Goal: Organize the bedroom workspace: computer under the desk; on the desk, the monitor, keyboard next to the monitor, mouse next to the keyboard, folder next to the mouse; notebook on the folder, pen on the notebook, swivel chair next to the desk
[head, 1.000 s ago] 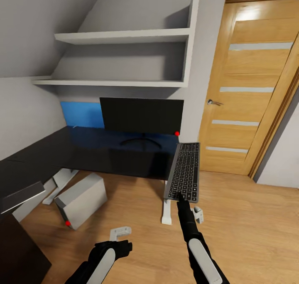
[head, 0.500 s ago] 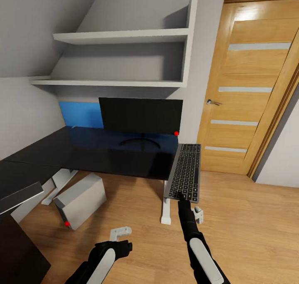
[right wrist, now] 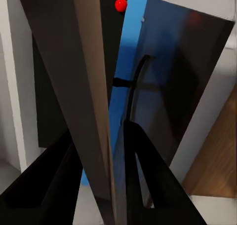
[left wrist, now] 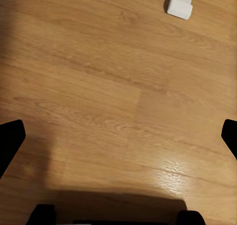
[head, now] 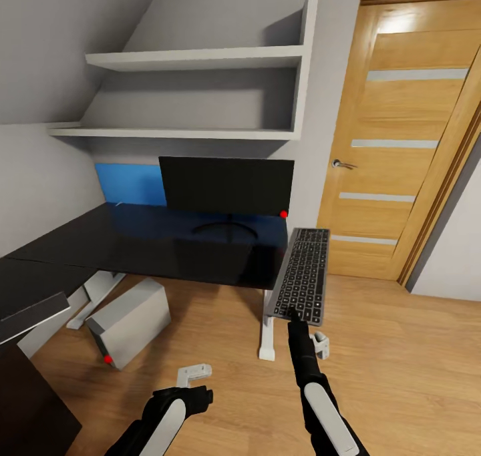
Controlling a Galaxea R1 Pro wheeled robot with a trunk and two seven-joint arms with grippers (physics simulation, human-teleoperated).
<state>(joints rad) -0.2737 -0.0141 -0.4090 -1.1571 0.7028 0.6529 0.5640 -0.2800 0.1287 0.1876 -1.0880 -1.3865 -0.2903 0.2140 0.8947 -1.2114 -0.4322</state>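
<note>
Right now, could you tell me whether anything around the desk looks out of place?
Yes. The computer stands upright on the floor beside the desk leg. The keyboard isn't resting on the desk: the right gripper holds it, reaching past the desk's end.

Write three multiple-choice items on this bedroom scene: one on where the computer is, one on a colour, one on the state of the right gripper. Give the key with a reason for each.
1. Where is the computer?
A. on the desk
B. on the floor by a desk leg
C. on a wall shelf

2. What colour is the dot at the monitor screen's lower corner?
A. green
B. white
C. red

3. What is the right gripper doing?
A. gripping the keyboard by its near end
B. hanging open over the floor
C. resting on the door handle

Key:
1 B, the grey tower stands on the wood floor beside a white leg of the desk.
2 C, a red dot glows there.
3 A, the head view shows the fingers closed on the keyboard's near edge, with the keyboard held off the desk's end.
</note>
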